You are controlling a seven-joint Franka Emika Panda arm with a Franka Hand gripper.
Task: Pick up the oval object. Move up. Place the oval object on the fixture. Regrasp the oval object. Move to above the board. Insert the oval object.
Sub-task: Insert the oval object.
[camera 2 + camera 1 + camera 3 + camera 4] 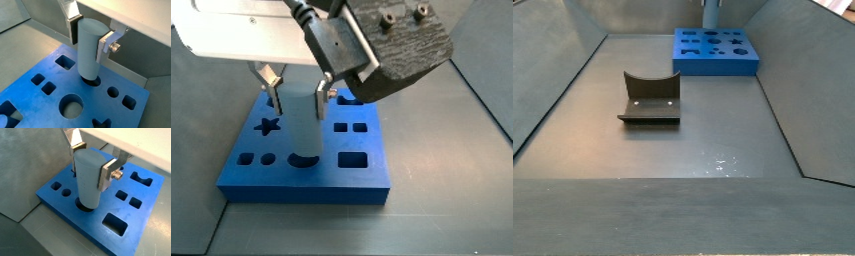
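Observation:
The oval object (89, 180) is a pale blue-grey peg that stands upright, with its lower end just above a dark oval hole of the blue board (148, 203). My gripper (93, 162) is shut on the peg's upper part, one silver finger on each side. Both wrist views show this; in the other one the peg (90, 50) is held by the gripper (89, 36) over the board (40, 95). In a side view the gripper (301, 98) holds the peg (305, 128) over the board (305, 178). The dark fixture (649, 100) stands empty on the grey floor, apart from the board (714, 58).
The board has other cutouts: a star (266, 126), squares (354, 158) and small circles (247, 159). Grey sloping walls (567, 70) enclose the floor on all sides. The board sits against the far wall.

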